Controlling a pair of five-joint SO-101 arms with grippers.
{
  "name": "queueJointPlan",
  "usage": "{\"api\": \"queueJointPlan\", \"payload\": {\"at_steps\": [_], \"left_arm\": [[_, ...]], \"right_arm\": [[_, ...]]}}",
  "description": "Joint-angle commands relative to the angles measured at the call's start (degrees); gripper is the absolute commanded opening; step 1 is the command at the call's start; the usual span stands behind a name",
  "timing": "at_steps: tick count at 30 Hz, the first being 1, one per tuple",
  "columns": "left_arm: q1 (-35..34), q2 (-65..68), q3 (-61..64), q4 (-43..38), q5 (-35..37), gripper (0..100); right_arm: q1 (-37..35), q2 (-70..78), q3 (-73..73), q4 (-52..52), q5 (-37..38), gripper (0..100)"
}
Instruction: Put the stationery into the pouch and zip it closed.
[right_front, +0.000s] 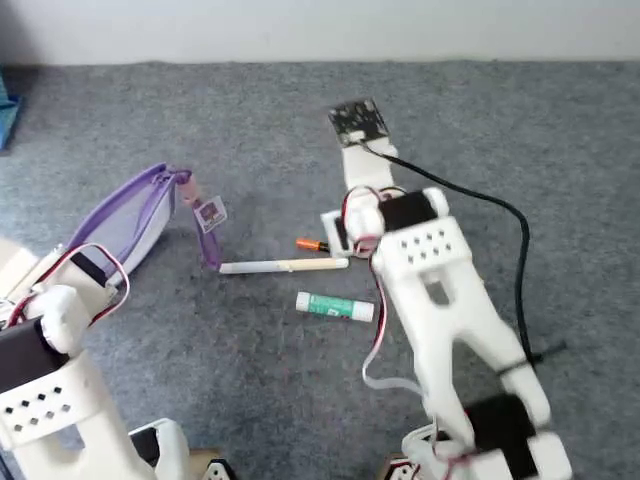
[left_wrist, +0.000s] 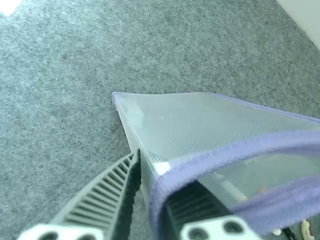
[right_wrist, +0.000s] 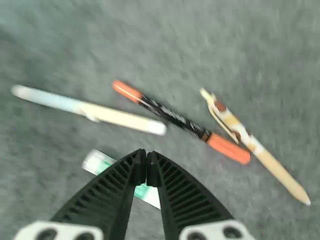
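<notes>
Robotics lab bench: grey carpeted table, plain white wall.

The desk is covered in a grey pile cloth, rough and matt like carpet. The pouch is made of translucent plastic sheet with a fine ribbed texture and a faint sheen, and its opening is edged with a purple band of woven cloth, soft and matt. The left gripper and the right gripper are fitted with ridged fingers of dark matt plastic on smooth white plastic mounts, while the cream pen, the orange-and-black pen, the tan pen and the glue stick are cased in smooth, lightly glossy plastic.
</notes>
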Motion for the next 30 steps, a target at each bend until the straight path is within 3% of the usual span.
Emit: {"api": "queueJointPlan", "payload": {"at_steps": [1,5,18,21,30], "left_arm": [[0.2,0.5,-0.6,-0.9,0.6,1],[0.2,0.5,-0.6,-0.8,0.6,1],[0.2,0.5,-0.6,-0.8,0.6,1],[0.2,0.5,-0.6,-0.8,0.6,1],[0.3,0.5,-0.6,-1.1,0.6,1]], "right_arm": [[4.3,5.7,-1.5,0.7,5.1,8.2],[6.6,11.6,-7.2,0.6,9.0,17.0],[8.0,37.8,-35.5,0.8,12.7,14.5],[9.1,41.8,-38.9,3.8,16.2,14.5],[9.5,45.8,-42.8,8.4,17.0,14.5]]}}
